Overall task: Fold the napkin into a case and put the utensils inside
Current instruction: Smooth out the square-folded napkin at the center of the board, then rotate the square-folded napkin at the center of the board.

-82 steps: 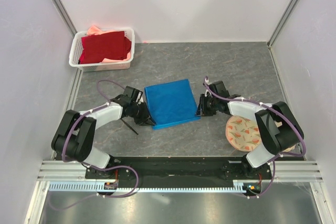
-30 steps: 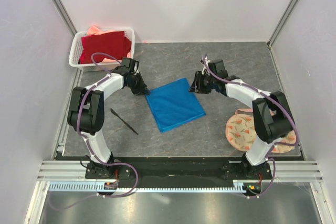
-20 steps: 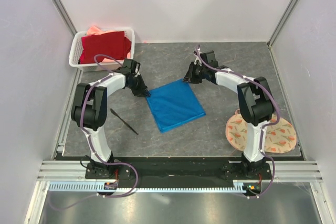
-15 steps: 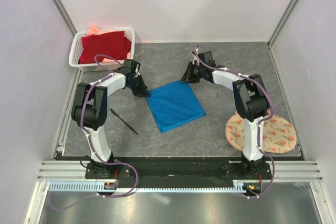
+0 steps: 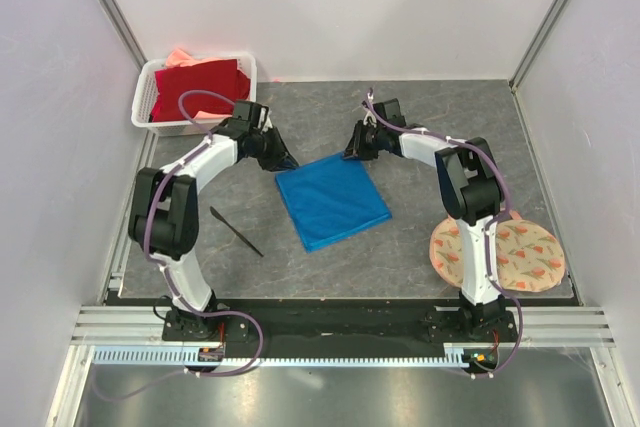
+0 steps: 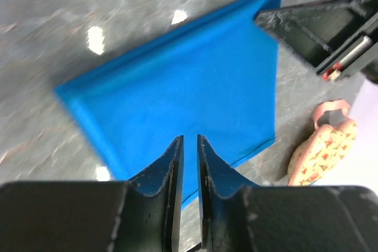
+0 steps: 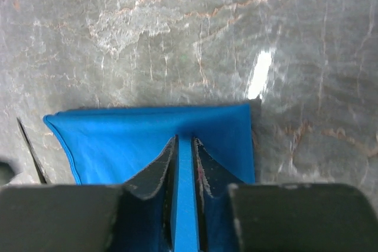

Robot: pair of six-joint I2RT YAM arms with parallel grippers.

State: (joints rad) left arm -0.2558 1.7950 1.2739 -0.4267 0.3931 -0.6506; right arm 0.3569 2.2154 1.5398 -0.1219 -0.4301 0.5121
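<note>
**A:** Napkin, where is it?
**B:** Blue napkin (image 5: 332, 199) lies flat on the grey table (image 5: 450, 127), centre of the overhead frame, turned like a diamond.

**A:** Left pincer?
**B:** Left gripper (image 5: 283, 160) hangs just off the napkin's upper-left corner. In its wrist view the fingers stand a narrow slit apart with nothing between them, and cloth and table show through the gap.

**A:** And the right?
**B:** Right gripper (image 5: 352, 152) sits at the napkin's top corner. Its own camera shows the fingers (image 7: 156, 169) drawn close, tips over the cloth just inside the far edge, blue filling the slit. Pinched or only poised above it — cannot tell.

**A:** Cutlery?
**B:** One thin black utensil (image 5: 236, 231) lies slantwise on the table, left of the napkin and apart from it.

**A:** Other items?
**B:** White basket (image 5: 195, 125) in the upper left with a dark red cloth (image 5: 200, 87) in it. Round floral mat (image 5: 525, 257) at lower right — beside the right arm.
</note>
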